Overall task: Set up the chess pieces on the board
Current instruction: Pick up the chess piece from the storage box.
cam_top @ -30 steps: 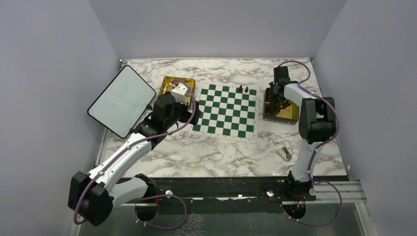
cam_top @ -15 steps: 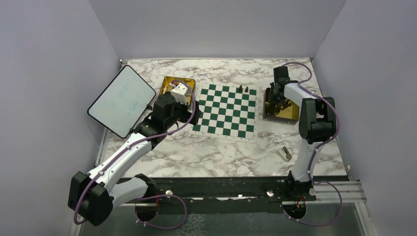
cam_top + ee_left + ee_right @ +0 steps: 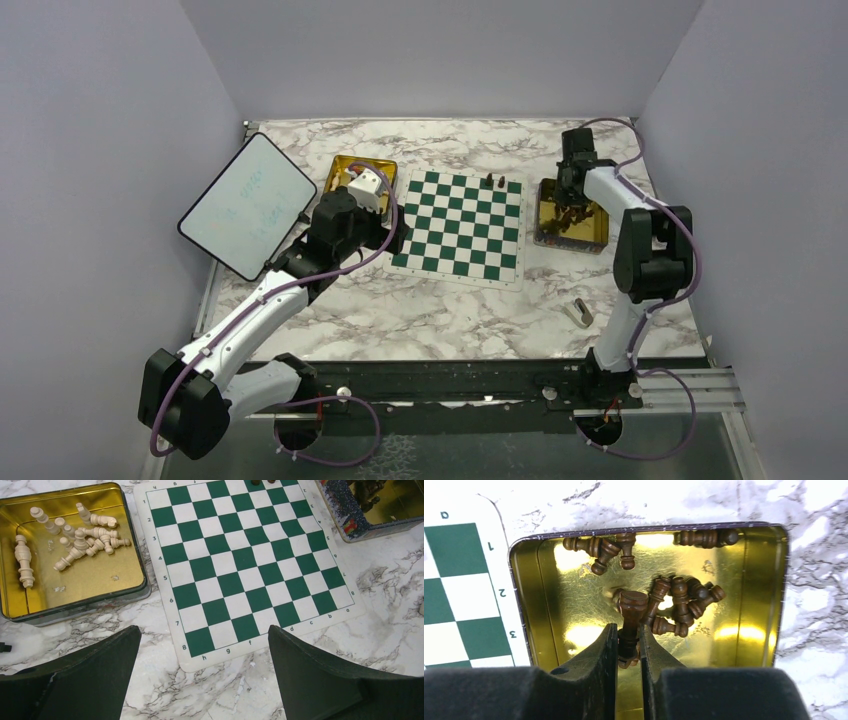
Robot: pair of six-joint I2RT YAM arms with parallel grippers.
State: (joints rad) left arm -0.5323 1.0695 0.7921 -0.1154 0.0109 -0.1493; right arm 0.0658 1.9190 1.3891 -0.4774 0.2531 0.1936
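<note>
The green and white board [image 3: 460, 225] lies mid-table, with two dark chess pieces [image 3: 489, 181] standing on its far edge. Inside the right gold tray [image 3: 574, 595], my right gripper [image 3: 628, 630] is shut on a dark brown chess piece [image 3: 631, 605], held by its stem. Several other dark pieces [image 3: 684, 605] lie loose beside it. My left gripper [image 3: 204, 630] hangs open and holds nothing above the board's [image 3: 240, 565] near left corner. Several cream chess pieces [image 3: 80, 540] lie in the left gold tray [image 3: 90, 580].
A white tablet [image 3: 245, 205] leans at the far left. A small grey-beige block [image 3: 580, 312] lies on the marble near the right arm's base. Grey walls close in the table on three sides.
The right jaws have narrowed onto a dark piece in the tray, and the right arm's elbow has swung to the right. The left arm has not moved.
</note>
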